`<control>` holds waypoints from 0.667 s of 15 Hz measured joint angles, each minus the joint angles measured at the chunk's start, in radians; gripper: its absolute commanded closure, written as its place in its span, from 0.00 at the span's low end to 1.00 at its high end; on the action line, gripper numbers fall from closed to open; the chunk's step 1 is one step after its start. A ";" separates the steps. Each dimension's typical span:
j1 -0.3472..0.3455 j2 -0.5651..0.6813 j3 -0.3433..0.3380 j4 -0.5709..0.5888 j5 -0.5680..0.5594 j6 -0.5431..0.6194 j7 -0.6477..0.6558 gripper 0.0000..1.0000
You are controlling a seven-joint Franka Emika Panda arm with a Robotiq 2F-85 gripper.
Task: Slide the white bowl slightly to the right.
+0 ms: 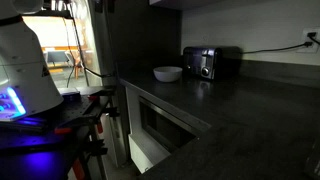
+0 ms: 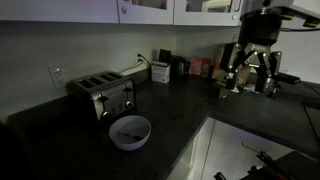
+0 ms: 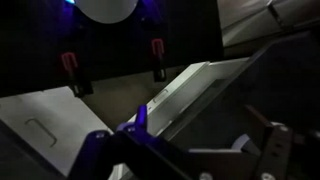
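**Open hand hangs over the far counter; white bowl sits by the toaster**

In an exterior view the gripper [image 2: 250,85] hangs at the 2 o'clock end of the frame, high over the dark countertop [image 2: 182,105] and well apart from the white bowl [image 2: 130,131]. Its two fingers [image 2: 231,80] are spread wide with clear space between them. Nothing is held, and no contact with anything can be made out. In the wrist view the fingers [image 3: 272,150] are dim shapes at 5 and 7 o'clock, again standing apart. Beyond them are a pale cabinet front [image 3: 190,90] and the robot's white base [image 3: 108,8]. That picture is too dark to show more.

The white bowl stands upright on the countertop near its front edge. It is just beside the black-and-silver toaster [image 2: 103,96], at about 5 o'clock from it, with a thin strip of counter showing between the two. From the bowl, the gripper lies toward 2 o'clock. In an exterior view taken along the counter, the bowl [image 1: 168,73] sits at 8 o'clock from the toaster [image 1: 210,62], and the robot's base [image 1: 22,60] is far off at 9 o'clock.

A wall outlet [image 2: 57,73] sits at 10 o'clock from the toaster. A cluster of jars and boxes [image 2: 172,68] stands against the back wall at 1 o'clock from the bowl.
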 measured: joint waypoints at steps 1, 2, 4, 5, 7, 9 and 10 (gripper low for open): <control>0.000 0.000 0.000 0.000 0.000 0.000 0.000 0.00; 0.000 0.000 0.000 0.000 0.000 0.000 0.000 0.00; 0.000 0.000 0.000 0.000 0.000 0.000 0.000 0.00; 0.000 0.000 0.000 0.000 0.000 0.000 0.000 0.00; 0.000 0.000 0.000 0.000 0.000 0.000 0.000 0.00; 0.000 0.012 0.005 0.000 0.001 0.027 -0.002 0.00; 0.002 0.029 0.014 -0.001 0.006 0.072 -0.006 0.00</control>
